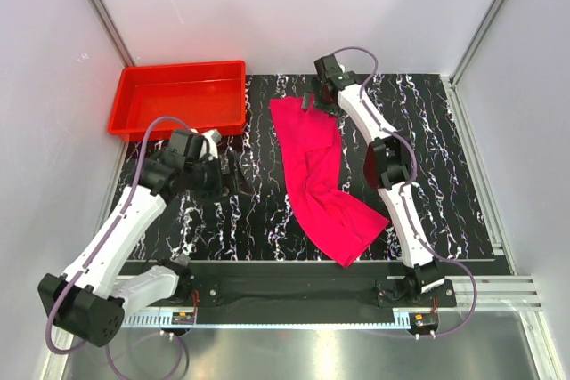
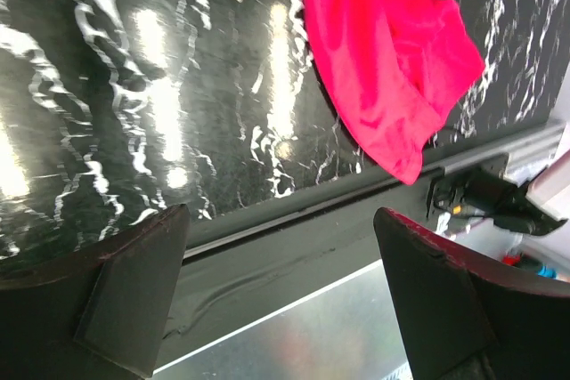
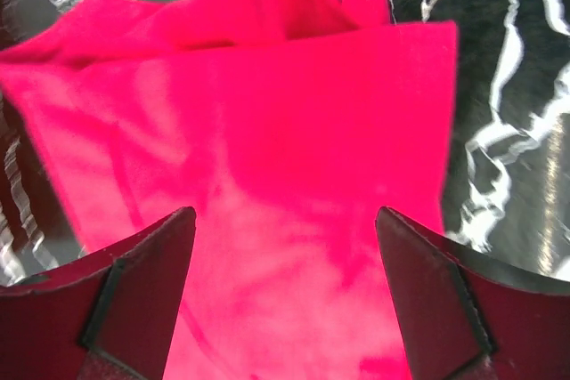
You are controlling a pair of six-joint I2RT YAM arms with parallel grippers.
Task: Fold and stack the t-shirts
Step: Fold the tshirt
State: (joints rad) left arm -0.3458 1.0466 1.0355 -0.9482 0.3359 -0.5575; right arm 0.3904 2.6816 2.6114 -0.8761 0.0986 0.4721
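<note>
The magenta-pink t-shirt (image 1: 316, 175) lies crumpled in a long strip down the middle of the black marbled table, from the far centre to the near right. My right gripper (image 1: 313, 101) hangs over its far end. In the right wrist view that gripper (image 3: 285, 215) is open, with the pink cloth (image 3: 294, 122) spread below it and nothing between the jaws. My left gripper (image 1: 236, 173) stands open to the left of the shirt, apart from it. Seen from the left wrist, the left gripper (image 2: 280, 215) is empty and the shirt's near end (image 2: 383, 51) lies at the upper right.
A rigid red tray (image 1: 134, 117) sits at the far left corner of the table. The table's near edge has a metal rail (image 2: 294, 220), and the right arm's base (image 2: 481, 198) is bolted there. White walls close in the table on three sides.
</note>
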